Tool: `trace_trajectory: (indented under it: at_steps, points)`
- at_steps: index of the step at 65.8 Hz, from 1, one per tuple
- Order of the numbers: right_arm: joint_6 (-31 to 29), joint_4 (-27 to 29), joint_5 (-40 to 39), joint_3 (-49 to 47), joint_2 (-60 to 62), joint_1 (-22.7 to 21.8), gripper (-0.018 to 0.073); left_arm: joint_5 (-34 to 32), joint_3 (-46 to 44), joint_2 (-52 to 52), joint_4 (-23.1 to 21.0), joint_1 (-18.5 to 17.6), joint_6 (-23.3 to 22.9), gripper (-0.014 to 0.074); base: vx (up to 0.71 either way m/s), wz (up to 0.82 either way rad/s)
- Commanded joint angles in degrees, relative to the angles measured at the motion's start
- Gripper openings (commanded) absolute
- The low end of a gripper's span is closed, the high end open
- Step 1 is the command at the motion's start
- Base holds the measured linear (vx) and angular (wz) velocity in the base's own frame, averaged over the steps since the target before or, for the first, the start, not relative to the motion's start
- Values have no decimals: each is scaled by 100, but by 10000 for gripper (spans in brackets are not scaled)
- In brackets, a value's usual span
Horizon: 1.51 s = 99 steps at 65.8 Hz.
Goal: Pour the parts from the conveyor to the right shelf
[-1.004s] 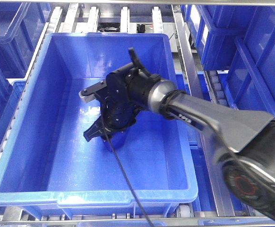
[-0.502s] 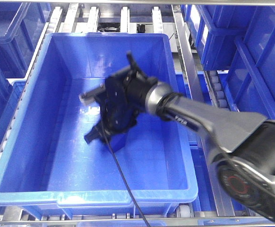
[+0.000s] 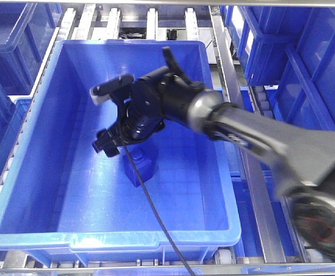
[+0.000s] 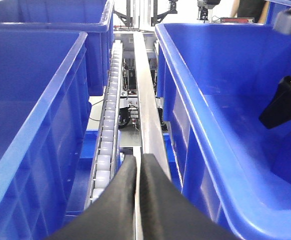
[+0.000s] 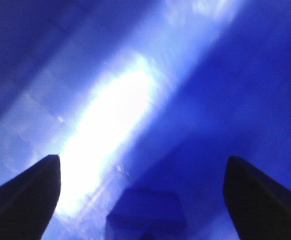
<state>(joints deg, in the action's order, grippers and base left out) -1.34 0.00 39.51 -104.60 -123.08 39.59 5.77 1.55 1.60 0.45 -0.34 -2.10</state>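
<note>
1. Since the right pincer (image 3: 105, 118) hangs with its fingers spread wide and nothing between them, we judge the part released and the step in hand to be the retreat out of the tub.
2. Just below that pincer, the blue block (image 3: 137, 167) rests on the floor of the tub (image 3: 35, 190), near the tub's middle and apart from the fingertips; the right wrist view shows its dark outline (image 5: 145, 212) low between the two open fingers (image 5: 28, 187).
3. To finish well, we would lift straight up from the block, staying open, so no finger clips it or drags the trailing cable (image 3: 156, 224) across it.
4. We would clear the tub's rim before swinging sideways, since the arm reaches in over the tub's right wall.
5. Beyond the tub's left wall, the left pincer (image 4: 135, 200) sits pressed closed over the shelf's steel rail (image 4: 145, 90), beside the white rollers (image 4: 105, 140), holding nothing.
</note>
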Motion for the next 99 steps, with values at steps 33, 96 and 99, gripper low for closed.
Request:
trace_trajectory:
  at_steps: [33,96,99]
  points:
    - [-265,0,-3732,4012,3200,75,396,-450,-112,101,-45,19,-49,-6,0,0]
    - [-437,252,-4972,7166,7262,-1577,-5,-450,-112,101,-45,19,-49,-6,0,0]
    - [-437,252,-5427,7486,7458,-1584,-5,-450,-112,101,-45,19,-49,-6,0,0]
